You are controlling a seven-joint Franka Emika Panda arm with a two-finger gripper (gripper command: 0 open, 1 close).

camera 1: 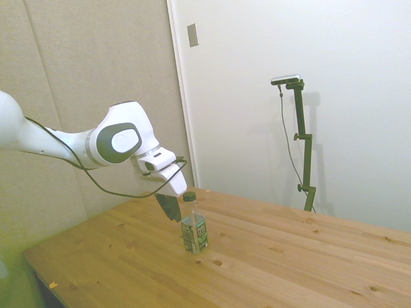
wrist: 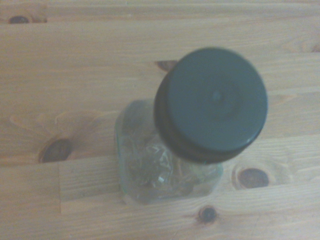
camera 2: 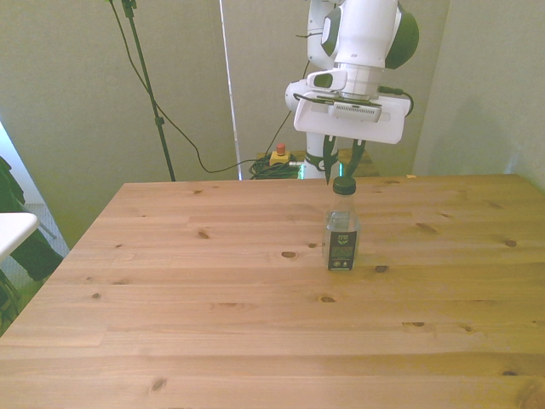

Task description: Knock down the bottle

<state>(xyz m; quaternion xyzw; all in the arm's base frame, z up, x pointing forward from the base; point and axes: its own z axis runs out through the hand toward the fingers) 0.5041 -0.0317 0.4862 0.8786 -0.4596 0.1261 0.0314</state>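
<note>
Hovering just behind the bottle [camera 2: 342,228], my claw [camera 2: 344,167] hangs at the height of its dark green cap [wrist: 212,101], with the fingertips close to the cap's far side. The two fingers look spread a little apart in the front view, with nothing pinched between them, and I judge them near the cap rather than touching it.

The bottle stands upright on the wooden table [camera 1: 289,256], so the toppling is not yet done.

To do this well, I should push high, at the cap or neck, where a light sideways shove tips it most easily. A push low on the body would likely only slide it along the wood.

The bottle's label [camera 2: 341,248] is green and white with a dark panel. Its writing is too small to read, and I can make out no brand.
</note>
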